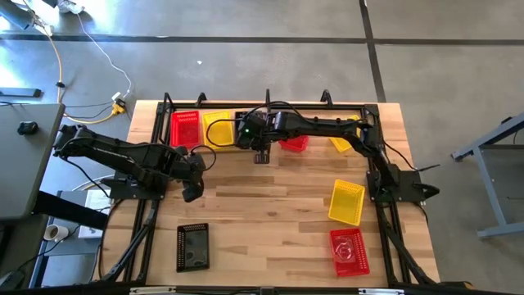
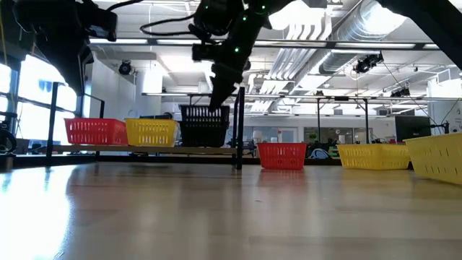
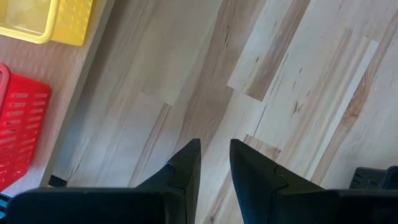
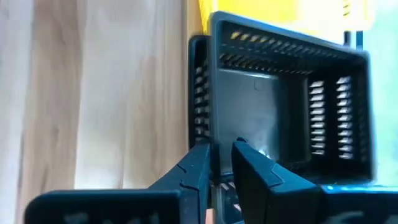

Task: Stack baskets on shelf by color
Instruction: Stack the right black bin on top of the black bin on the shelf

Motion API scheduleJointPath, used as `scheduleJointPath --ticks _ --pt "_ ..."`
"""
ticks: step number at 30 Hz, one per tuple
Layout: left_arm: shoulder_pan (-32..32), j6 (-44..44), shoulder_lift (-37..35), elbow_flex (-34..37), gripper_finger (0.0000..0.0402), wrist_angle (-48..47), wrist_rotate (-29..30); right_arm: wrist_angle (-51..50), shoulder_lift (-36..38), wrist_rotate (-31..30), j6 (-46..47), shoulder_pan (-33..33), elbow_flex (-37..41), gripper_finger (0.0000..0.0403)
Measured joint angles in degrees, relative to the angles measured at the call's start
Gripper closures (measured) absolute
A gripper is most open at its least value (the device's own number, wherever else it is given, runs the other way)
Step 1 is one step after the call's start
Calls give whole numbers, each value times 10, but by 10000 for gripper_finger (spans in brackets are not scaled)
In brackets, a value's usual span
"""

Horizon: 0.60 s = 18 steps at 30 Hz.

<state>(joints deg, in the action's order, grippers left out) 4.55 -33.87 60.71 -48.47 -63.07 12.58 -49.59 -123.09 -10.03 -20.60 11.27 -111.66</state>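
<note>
The shelf (image 1: 323, 105) stands along the table's far edge. On its left half sit a red basket (image 1: 187, 129) and a yellow basket (image 1: 219, 129). Beside them is a black basket (image 2: 204, 124), held by my right gripper (image 4: 221, 158). Whether its bottom rests on the board I cannot tell. On the table to the right of the shelf sit a red basket (image 1: 293, 144) and a yellow basket (image 1: 344, 135). My left gripper (image 3: 214, 146) hovers over bare table near the left side, narrowly open and holding nothing. My right gripper holds the black basket by one side wall at its rim (image 4: 219, 149). One finger (image 4: 252, 171) is inside the basket and the other (image 4: 198, 171) outside, pinching the wall. The fingers come from above, pointing down. The basket sits upright, open side up.
On the table also lie a yellow basket (image 1: 346, 201) and a red basket (image 1: 350, 251) near the right side, and a black basket (image 1: 193, 246) near the left front. The table's middle is bare wood. Black shelf posts (image 2: 239, 123) stand close to the held basket.
</note>
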Motion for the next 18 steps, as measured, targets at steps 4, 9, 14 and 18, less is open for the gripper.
scheduleJointPath --ticks 4,9,14,18 --pt "0 0 0 0 325 0 0 1 -4 -22 -1 0 0 368" --pt "0 0 0 0 325 0 0 6 -4 -18 6 0 0 389" --pt "0 0 0 0 325 0 1 7 -4 -18 8 0 0 371" --pt "0 0 0 0 325 0 5 7 -4 -29 16 0 0 329"
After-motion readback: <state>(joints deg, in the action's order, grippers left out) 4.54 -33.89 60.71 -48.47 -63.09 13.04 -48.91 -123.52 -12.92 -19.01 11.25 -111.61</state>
